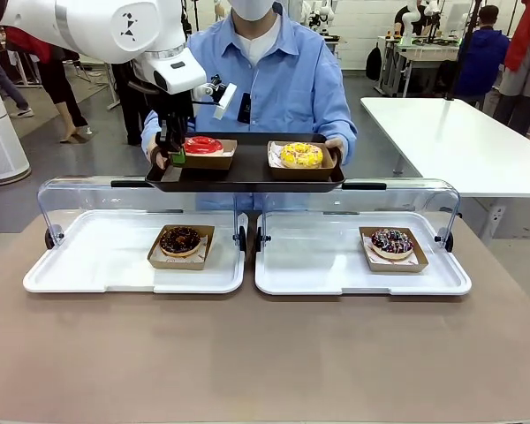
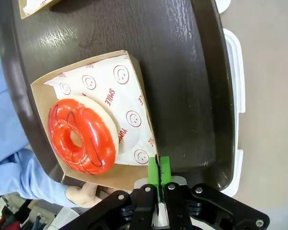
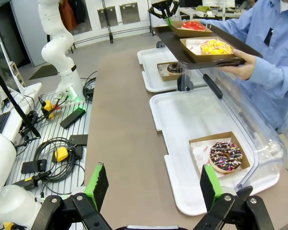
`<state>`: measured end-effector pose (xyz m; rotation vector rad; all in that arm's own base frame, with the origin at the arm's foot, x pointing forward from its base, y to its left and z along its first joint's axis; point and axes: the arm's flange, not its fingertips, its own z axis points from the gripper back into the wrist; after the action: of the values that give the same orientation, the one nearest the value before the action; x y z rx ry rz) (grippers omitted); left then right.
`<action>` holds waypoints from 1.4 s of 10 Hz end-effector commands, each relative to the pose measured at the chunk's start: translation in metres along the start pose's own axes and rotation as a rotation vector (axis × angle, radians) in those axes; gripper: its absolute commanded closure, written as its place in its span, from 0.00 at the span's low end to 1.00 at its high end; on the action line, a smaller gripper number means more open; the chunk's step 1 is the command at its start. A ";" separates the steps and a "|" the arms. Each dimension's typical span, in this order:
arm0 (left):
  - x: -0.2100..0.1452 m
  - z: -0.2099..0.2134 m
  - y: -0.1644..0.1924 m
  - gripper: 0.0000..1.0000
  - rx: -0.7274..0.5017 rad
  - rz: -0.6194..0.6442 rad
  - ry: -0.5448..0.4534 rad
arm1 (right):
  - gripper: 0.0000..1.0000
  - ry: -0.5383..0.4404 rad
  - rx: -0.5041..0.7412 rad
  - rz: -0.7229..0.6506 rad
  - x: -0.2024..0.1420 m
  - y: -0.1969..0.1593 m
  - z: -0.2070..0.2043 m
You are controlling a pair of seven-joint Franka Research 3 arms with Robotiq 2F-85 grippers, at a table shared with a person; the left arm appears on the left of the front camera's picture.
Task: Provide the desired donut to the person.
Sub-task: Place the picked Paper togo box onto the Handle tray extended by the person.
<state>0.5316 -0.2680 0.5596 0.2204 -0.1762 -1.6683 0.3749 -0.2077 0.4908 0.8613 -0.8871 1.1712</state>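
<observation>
The person (image 1: pixel 274 79) in a light blue shirt holds a dark serving tray (image 1: pixel 247 177) over the far table edge. On it sit a red-glazed donut (image 1: pixel 203 144) and a yellow donut (image 1: pixel 301 155), each in a brown cardboard boat. My left gripper (image 1: pixel 172 155) hangs at the tray's left end. In the left wrist view its green pads (image 2: pixel 164 167) are pinched shut on the near corner of the cardboard boat (image 2: pixel 134 72) that holds the red donut (image 2: pixel 81 136), and the boat rests on the tray (image 2: pixel 182 72). My right gripper (image 3: pixel 153 184) stands open over the table, holding nothing.
Two white display trays (image 1: pixel 71 265) (image 1: pixel 318 265) with raised clear lids lie mid-table. One holds a chocolate donut (image 1: pixel 180 240), the other a sprinkled donut (image 1: pixel 391 241). The person's thumb (image 2: pixel 81 194) grips the serving tray close to my left fingers. Bare brown tabletop lies nearer me.
</observation>
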 end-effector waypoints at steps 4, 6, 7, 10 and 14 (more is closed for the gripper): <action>-0.009 -0.005 0.011 0.39 0.006 0.020 -0.038 | 0.00 0.012 -0.003 0.000 -0.001 0.001 -0.001; -0.009 0.000 0.011 0.00 0.012 0.019 -0.044 | 0.00 0.012 -0.003 0.000 -0.001 0.001 -0.001; -0.008 0.002 0.012 0.00 0.010 0.014 -0.043 | 0.00 0.012 -0.003 0.000 -0.001 0.001 -0.001; -0.008 0.002 0.011 0.00 0.000 0.008 -0.046 | 0.00 0.012 -0.003 0.000 -0.001 0.001 -0.001; -0.008 0.001 0.010 0.00 -0.028 0.014 -0.047 | 0.00 0.012 -0.003 0.000 -0.001 0.001 -0.001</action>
<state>0.5402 -0.2636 0.5614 0.1953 -0.1972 -1.6492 0.3749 -0.2077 0.4908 0.8613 -0.8871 1.1711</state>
